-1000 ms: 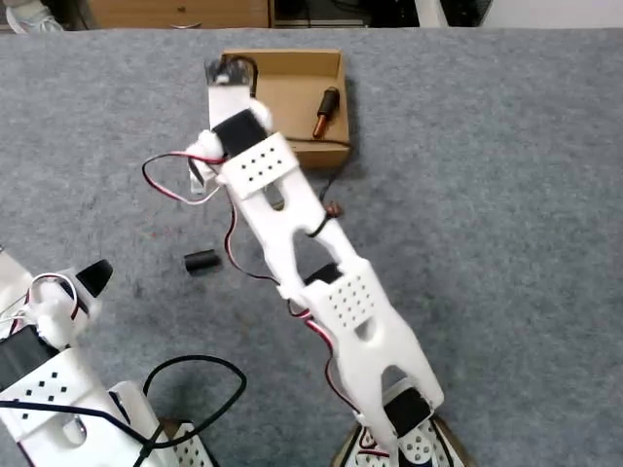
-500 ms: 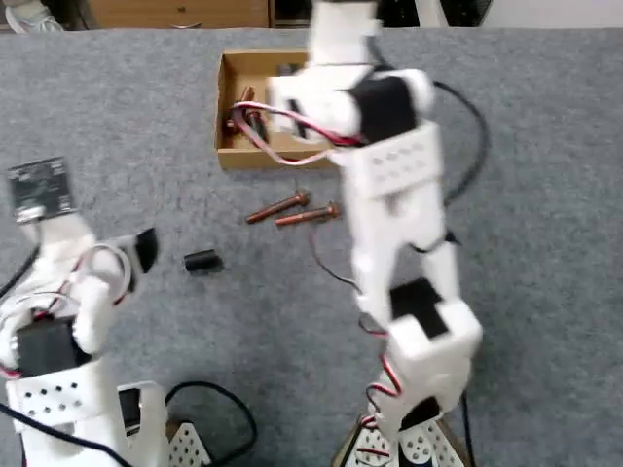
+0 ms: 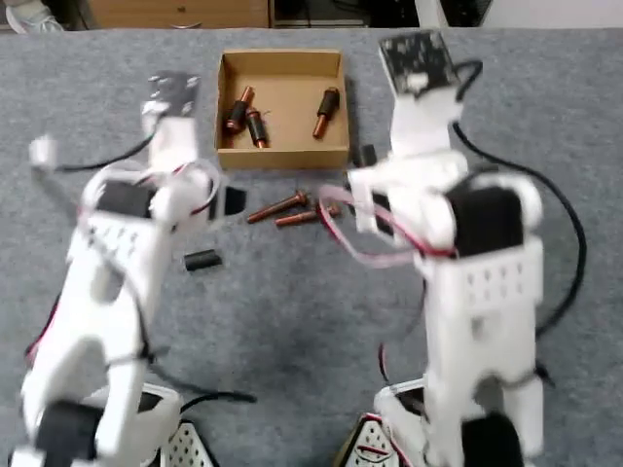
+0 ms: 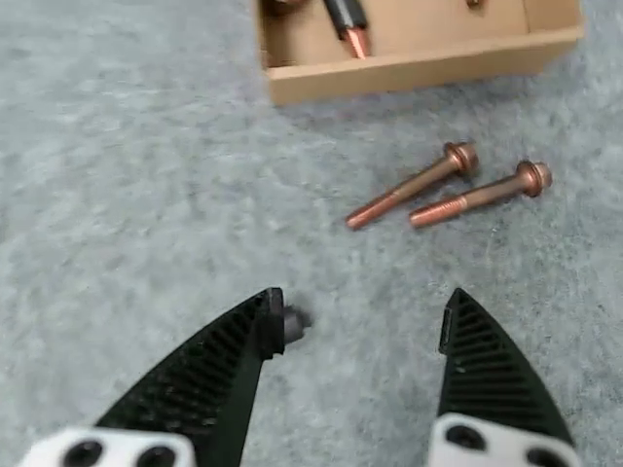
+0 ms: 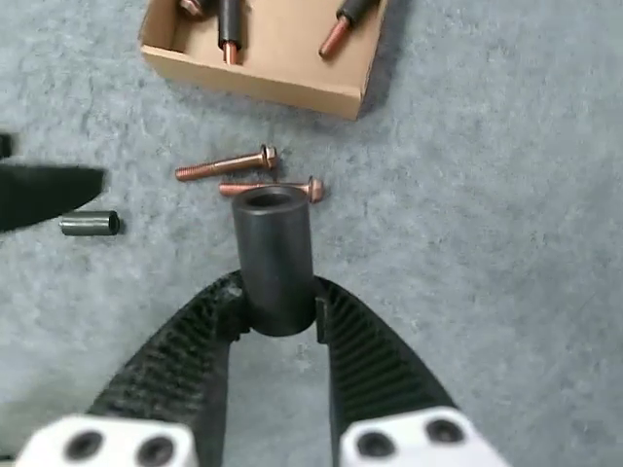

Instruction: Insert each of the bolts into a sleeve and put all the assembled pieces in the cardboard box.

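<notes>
Two bare copper bolts lie side by side on the grey cloth just in front of the cardboard box. Three bolts in sleeves lie inside the box. A loose black sleeve rests on the cloth nearer me. My left gripper is open and empty above the cloth, with the bolts a little beyond its tips and the loose sleeve peeking out by one finger. My right gripper is shut on an upright black sleeve, above the cloth short of the bolts.
The grey cloth covers the whole table. Both white arms stand over the near half, the left arm left of the bolts and the right arm to their right. Red and black cables hang from each.
The right arm swung away from the box to the right, uncovering it. The left arm came forward from the near left corner to beside the bolts.
</notes>
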